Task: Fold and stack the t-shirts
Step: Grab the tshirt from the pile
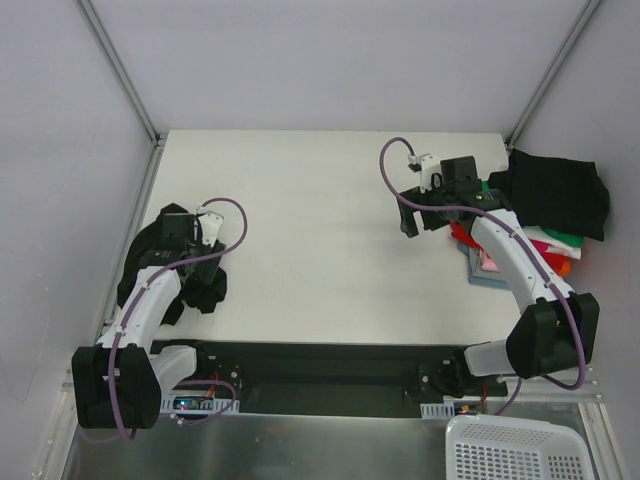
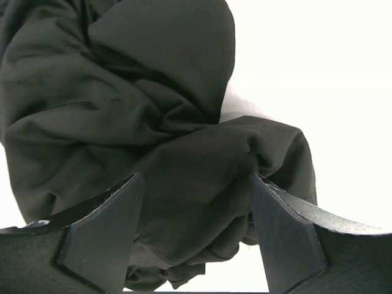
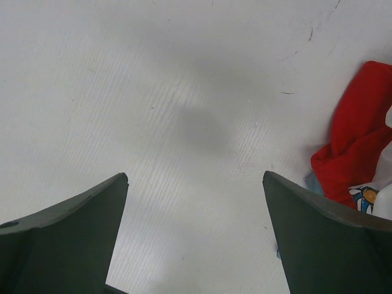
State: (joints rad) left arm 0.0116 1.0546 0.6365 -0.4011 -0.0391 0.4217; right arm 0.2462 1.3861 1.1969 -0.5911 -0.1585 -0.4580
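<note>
A crumpled black t-shirt [image 1: 208,285] lies in a heap at the table's left edge and fills the left wrist view [image 2: 135,92]. My left gripper [image 1: 185,232] is just above the heap, its fingers still open and closing, not yet gripping the cloth [image 2: 196,184]. At the right stands a stack of folded t-shirts, with a black one [image 1: 560,190] on top and green [image 1: 562,238], red [image 1: 462,235], pink [image 1: 490,260] and blue-grey [image 1: 485,278] edges showing beneath. My right gripper [image 1: 420,218] hovers open over bare table just left of the stack [image 3: 196,184], and the red t-shirt [image 3: 358,131] lies beside its right finger.
The white table [image 1: 320,200] is enclosed by pale walls at the back and both sides. A white perforated basket [image 1: 515,450] sits below the table's near right corner, beyond the right arm's base.
</note>
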